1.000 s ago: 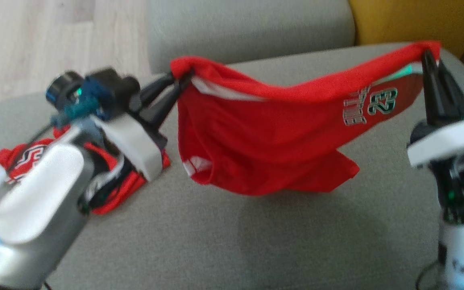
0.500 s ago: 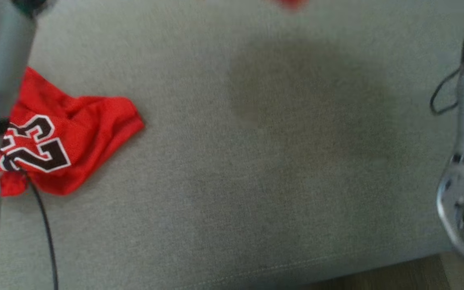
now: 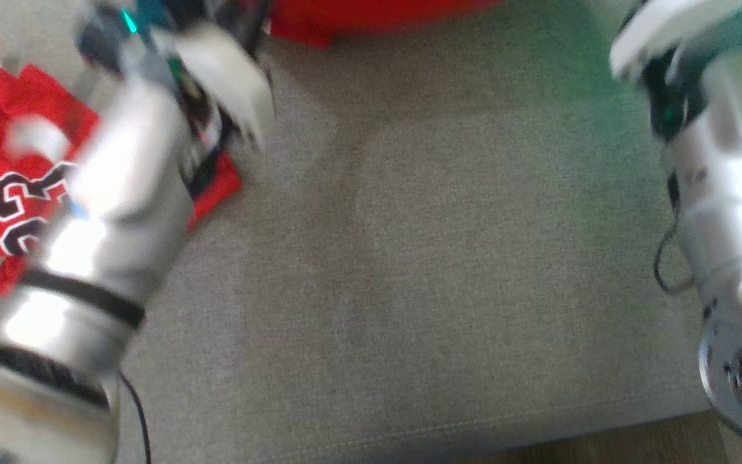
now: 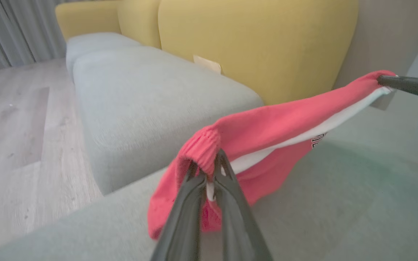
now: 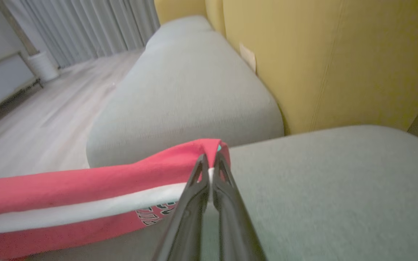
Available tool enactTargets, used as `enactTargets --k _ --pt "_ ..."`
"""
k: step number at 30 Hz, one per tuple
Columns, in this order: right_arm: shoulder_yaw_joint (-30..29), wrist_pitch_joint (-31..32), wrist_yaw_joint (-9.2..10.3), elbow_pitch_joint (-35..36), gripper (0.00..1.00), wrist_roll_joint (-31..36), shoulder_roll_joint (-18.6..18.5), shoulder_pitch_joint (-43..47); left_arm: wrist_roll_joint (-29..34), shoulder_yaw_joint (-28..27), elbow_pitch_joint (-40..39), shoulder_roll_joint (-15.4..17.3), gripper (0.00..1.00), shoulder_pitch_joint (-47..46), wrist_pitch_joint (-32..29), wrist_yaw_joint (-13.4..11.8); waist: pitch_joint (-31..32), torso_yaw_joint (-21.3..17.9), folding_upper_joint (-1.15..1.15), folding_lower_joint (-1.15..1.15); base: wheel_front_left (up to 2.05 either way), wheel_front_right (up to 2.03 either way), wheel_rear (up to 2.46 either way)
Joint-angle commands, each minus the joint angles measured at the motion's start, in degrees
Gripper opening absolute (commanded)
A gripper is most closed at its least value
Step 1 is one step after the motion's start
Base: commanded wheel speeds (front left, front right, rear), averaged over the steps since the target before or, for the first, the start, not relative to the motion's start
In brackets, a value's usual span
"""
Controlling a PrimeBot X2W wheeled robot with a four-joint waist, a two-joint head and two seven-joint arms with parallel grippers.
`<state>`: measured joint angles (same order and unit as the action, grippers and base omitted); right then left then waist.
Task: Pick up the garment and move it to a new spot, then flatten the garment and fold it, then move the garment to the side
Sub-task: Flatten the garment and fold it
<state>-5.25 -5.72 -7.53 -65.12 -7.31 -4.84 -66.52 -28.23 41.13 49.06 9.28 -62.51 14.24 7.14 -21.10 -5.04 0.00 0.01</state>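
Head camera has swung since 1 s ago. Then the garment hung mid-frame between both arms; now the garment (image 3: 371,16) is a blurred red strip at the top edge of the head view. That's partly camera motion, but the cloth is moving too. The hold looks the same.

Garment: red, white stripe down the side, lettering near the right end. It's strung along its striped side edge between the 2 grippers, sagging in the middle above the grey seat cushion (image 3: 409,290). Can't tell if the low hem touches the cushion.

Left gripper (image 4: 209,167): clamped on the bunched waistband at the left end. Right gripper (image 5: 209,162): clamped on the right end, a thin pinch near the tips.

Risks, my read:
- Both pinches sit right at the fingertips. More tension across the span could pull 1 end free and drop the garment in a heap.
- Cloth hangs doubled and twisted, so lowering it straight down likely lands it creased and adds flattening work.
- Left forearm (image 3: 113,212) hangs over a 2nd jersey (image 3: 4,206) (red, 23) lying on the cushion at left. A low sweep could drag it, or the new spot could overlap it.
- Loose cable (image 3: 141,419) by that arm could snag.
- Yellow backrest (image 4: 259,47) is close behind, so there's little room to push forward.

Containers: none I can make out; the 2nd jersey lies on the bare cushion.
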Motion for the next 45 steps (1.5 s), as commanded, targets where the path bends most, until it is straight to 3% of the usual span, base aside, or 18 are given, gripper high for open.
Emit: enactTargets --k 1,7,12,17,28,36,41,45 --pt "3.50 2.11 0.04 -0.04 0.00 -1.56 -1.17 1.40 -0.36 -0.03 -2.58 1.27 0.00 1.38 0.71 0.31 1.60 0.41 0.00 -0.01 0.00 0.00 0.00" --pt "11.82 8.40 0.04 -1.94 0.00 -5.67 -5.27 7.84 -0.19 4.04 -6.47 2.31 0.00 10.89 0.74 0.33 5.44 0.96 0.00 -0.01 0.00 0.00 0.00" --pt "20.94 15.41 0.04 0.61 0.00 -11.73 -10.06 15.97 0.70 8.69 -9.54 4.10 0.00 17.94 0.74 0.34 9.41 1.21 0.00 -0.01 0.00 0.00 0.00" --pt "27.79 21.64 0.04 6.66 0.00 -19.35 -15.45 23.01 1.91 11.81 -11.93 5.92 0.00 22.48 0.75 0.34 12.04 0.78 0.00 -0.01 0.00 0.00 0.00" --pt "37.58 32.97 0.04 22.55 0.00 -31.40 -26.87 33.51 3.59 11.27 -16.40 6.83 0.00 32.04 0.75 0.24 17.80 -0.94 0.00 -0.01 0.00 0.00 0.00" --pt "38.79 42.76 0.04 33.53 0.00 -36.72 -35.02 42.05 2.68 12.61 -20.20 6.78 0.00 39.68 0.74 0.16 21.15 -2.41 0.00 -0.01 0.00 0.00 0.00" --pt "35.69 48.14 0.04 39.60 0.00 -38.65 -38.84 47.11 2.11 13.92 -23.88 7.14 0.00 42.57 -0.59 -0.22 21.93 -2.31 0.00 -0.01 0.00 0.00 0.00" --pt "31.40 49.31 0.04 43.67 0.00 -37.53 -39.48 48.25 1.68 13.61 -26.63 7.78 0.00 42.82 -1.59 -1.17 21.71 -1.85 0.00 -0.01 0.00 0.00 0.00"
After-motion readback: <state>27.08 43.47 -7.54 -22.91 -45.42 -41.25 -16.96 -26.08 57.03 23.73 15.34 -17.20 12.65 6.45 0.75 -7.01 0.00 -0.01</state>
